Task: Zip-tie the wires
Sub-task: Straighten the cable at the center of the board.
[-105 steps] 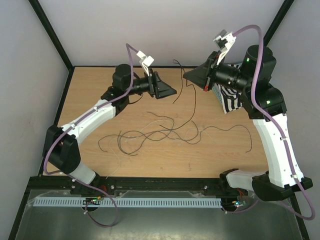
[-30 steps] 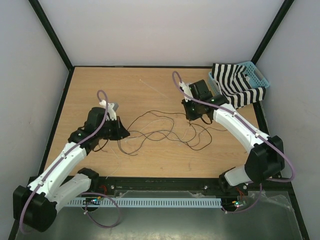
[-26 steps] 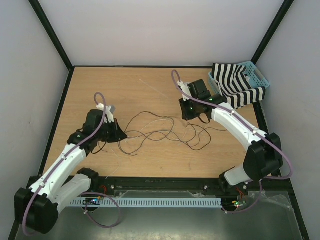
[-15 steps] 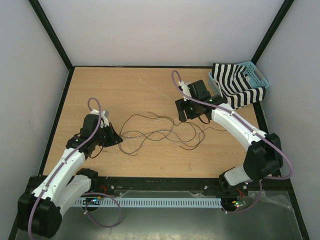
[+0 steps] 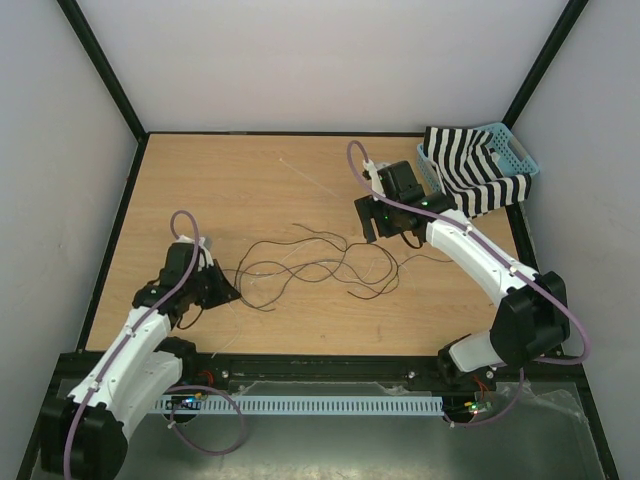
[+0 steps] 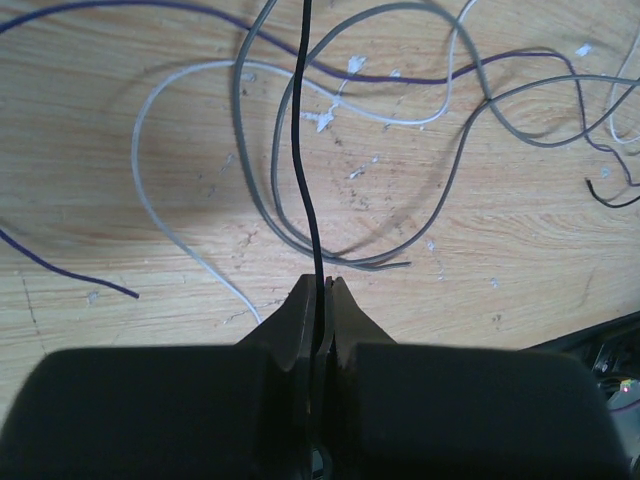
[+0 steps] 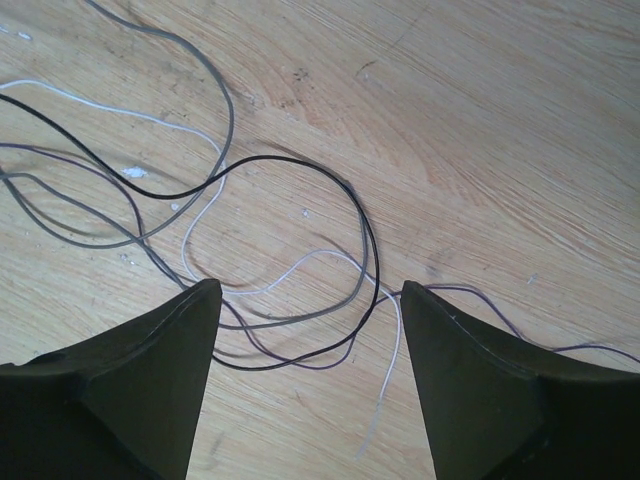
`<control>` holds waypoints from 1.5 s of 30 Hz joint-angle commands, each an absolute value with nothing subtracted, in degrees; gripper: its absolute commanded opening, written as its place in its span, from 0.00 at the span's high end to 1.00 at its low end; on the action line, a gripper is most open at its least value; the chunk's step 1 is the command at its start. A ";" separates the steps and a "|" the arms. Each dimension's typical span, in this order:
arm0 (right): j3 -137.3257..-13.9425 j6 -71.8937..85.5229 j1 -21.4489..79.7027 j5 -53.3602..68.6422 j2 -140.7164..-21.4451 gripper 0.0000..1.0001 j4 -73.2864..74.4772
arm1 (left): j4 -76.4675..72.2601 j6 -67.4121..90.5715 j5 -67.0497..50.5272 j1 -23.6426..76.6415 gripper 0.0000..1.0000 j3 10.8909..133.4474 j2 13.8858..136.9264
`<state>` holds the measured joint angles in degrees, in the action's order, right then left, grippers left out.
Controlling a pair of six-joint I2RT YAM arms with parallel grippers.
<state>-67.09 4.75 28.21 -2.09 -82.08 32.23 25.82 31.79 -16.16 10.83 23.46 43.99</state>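
The wires (image 5: 310, 265) lie in loose loops across the middle of the wooden table: thin black, grey and pale strands. My left gripper (image 5: 226, 290) sits low at the bunch's left end, shut on one black wire (image 6: 305, 150) that runs straight out from between its tips (image 6: 320, 286). My right gripper (image 5: 368, 222) hovers over the bunch's right end, open. Between its wide-apart fingers (image 7: 310, 292) I see a black loop (image 7: 360, 230), a pale strand and purple-grey ones lying on the wood, none of them held.
A blue basket (image 5: 520, 152) with a black-and-white striped cloth (image 5: 470, 170) stands at the back right, close behind the right arm. A thin pale strip (image 5: 305, 175) lies toward the back of the table. Black frame rails edge the table.
My left gripper has drawn back toward the near left, pulling the black wire with it. The right gripper has opened over the wires' right end.
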 commanded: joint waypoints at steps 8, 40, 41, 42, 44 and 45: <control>-66.53 6.23 28.44 -5.58 -81.93 0.16 31.21 | 28.01 33.84 -14.52 10.29 0.79 19.43 41.62; -116.35 5.19 29.25 6.22 -129.69 0.11 15.91 | 28.92 26.77 -2.13 8.80 0.01 45.27 30.96; -119.36 5.44 29.31 6.59 -132.22 0.12 15.95 | 28.92 26.93 -2.17 8.91 0.01 45.00 30.93; -121.92 5.51 29.27 6.69 -134.44 0.13 15.94 | 28.94 26.79 -2.08 8.96 0.01 44.71 31.01; -126.32 5.79 29.34 6.83 -138.51 0.15 15.99 | 28.94 26.52 -2.12 8.98 0.01 44.35 31.12; -127.97 5.94 29.40 6.91 -140.22 0.16 16.08 | 28.92 26.33 -2.08 8.97 0.01 44.18 31.13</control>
